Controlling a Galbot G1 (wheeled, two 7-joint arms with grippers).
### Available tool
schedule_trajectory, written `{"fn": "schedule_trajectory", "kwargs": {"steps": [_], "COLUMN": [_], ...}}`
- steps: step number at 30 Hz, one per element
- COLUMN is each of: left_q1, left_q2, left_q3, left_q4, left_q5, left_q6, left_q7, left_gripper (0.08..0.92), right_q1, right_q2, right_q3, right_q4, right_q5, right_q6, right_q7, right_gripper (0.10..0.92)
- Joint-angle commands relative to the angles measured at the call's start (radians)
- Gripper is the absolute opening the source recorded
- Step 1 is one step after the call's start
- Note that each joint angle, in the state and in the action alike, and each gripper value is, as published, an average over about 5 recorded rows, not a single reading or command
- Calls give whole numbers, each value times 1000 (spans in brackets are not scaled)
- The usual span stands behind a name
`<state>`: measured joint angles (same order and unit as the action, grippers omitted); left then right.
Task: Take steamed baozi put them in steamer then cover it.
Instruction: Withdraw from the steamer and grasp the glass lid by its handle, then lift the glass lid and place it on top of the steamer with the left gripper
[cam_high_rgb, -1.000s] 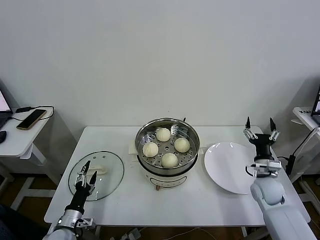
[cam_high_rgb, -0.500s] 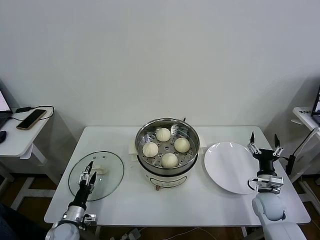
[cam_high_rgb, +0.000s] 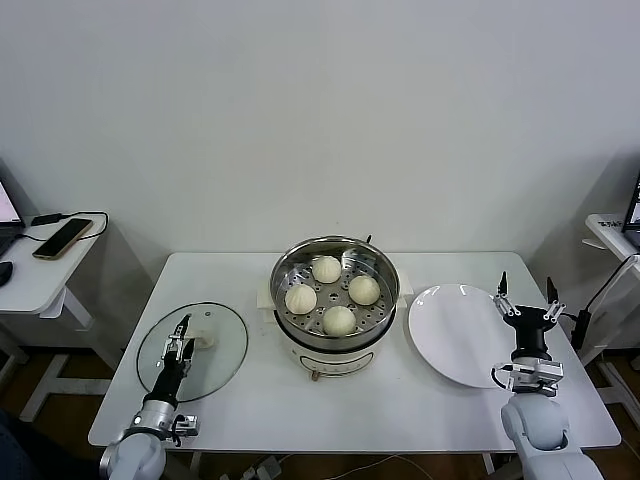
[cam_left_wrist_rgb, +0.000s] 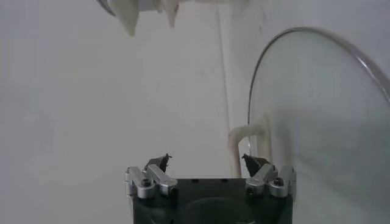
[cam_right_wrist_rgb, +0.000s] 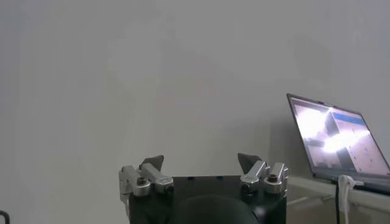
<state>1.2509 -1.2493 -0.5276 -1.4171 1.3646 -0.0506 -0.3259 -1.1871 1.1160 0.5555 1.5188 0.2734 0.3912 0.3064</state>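
The steamer (cam_high_rgb: 282, 270) stands mid-table with no cover on it. Four baozi lie on its perforated tray: at the back (cam_high_rgb: 326, 268), left (cam_high_rgb: 301, 298), right (cam_high_rgb: 364, 289) and front (cam_high_rgb: 340, 320). The glass lid (cam_high_rgb: 215, 365) lies flat on the table at the left, its white knob (cam_high_rgb: 206, 340) up. My left gripper (cam_high_rgb: 180, 335) is open and empty over the lid, just beside the knob. In the left wrist view the gripper (cam_left_wrist_rgb: 206, 161) faces the lid (cam_left_wrist_rgb: 317, 122) and its handle (cam_left_wrist_rgb: 247, 137). My right gripper (cam_high_rgb: 526, 290) is open and empty, pointing up by the plate's right edge.
A white plate (cam_high_rgb: 455, 335) lies right of the steamer. A side table with a phone (cam_high_rgb: 62, 238) stands at far left. A laptop (cam_right_wrist_rgb: 335, 143) shows at far right in the right wrist view. The steamer's white base (cam_left_wrist_rgb: 131, 12) shows at the edge of the left wrist view.
My right arm has dropped, its open gripper coming lower beside the plate. My left arm has sunk a little, its gripper shifting slightly toward the lid's knob. The buns and the lid have not moved.
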Motion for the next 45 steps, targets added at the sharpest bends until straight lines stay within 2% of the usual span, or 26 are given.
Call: {"fn": "schedule_trajectory", "kwargs": {"steps": [1, 10, 13, 21, 27, 33, 38, 45], "left_q1": [-67, -105, -116, -117, -108, -67, -5, 92], "left_q2": [-5, -8, -10, -12, -12, 1, 18, 52], "left_q3": [5, 16, 17, 16, 7, -19, -52, -117], "left_q4": [63, 117, 138, 156, 126, 8, -143, -463], "left_q5": [11, 12, 12, 3, -24, -66, -109, -198], "left_q6": [3, 3, 2, -9, -27, -26, -18, 45], "left_q7": [-10, -8, -6, -6, -16, -16, -5, 71], "left_gripper": [823, 822, 781, 532, 351, 203, 191, 191], "right_q1": [-13, -21, -23, -22, -15, -16, -38, -111], "right_q2": [9, 15, 17, 20, 16, 21, 25, 21], "right_q3": [8, 13, 12, 3, -14, -23, -29, -29], "right_q4": [0, -10, -12, -27, -63, -79, -49, 27], "right_q5": [-11, -14, -16, -17, 21, 48, 63, 105], "right_q6": [2, 5, 6, 0, -17, -23, -33, -60], "right_q7": [-1, -8, -9, -27, -72, -94, -101, -130], "right_gripper": [823, 823, 823, 823, 823, 823, 823, 823]}}
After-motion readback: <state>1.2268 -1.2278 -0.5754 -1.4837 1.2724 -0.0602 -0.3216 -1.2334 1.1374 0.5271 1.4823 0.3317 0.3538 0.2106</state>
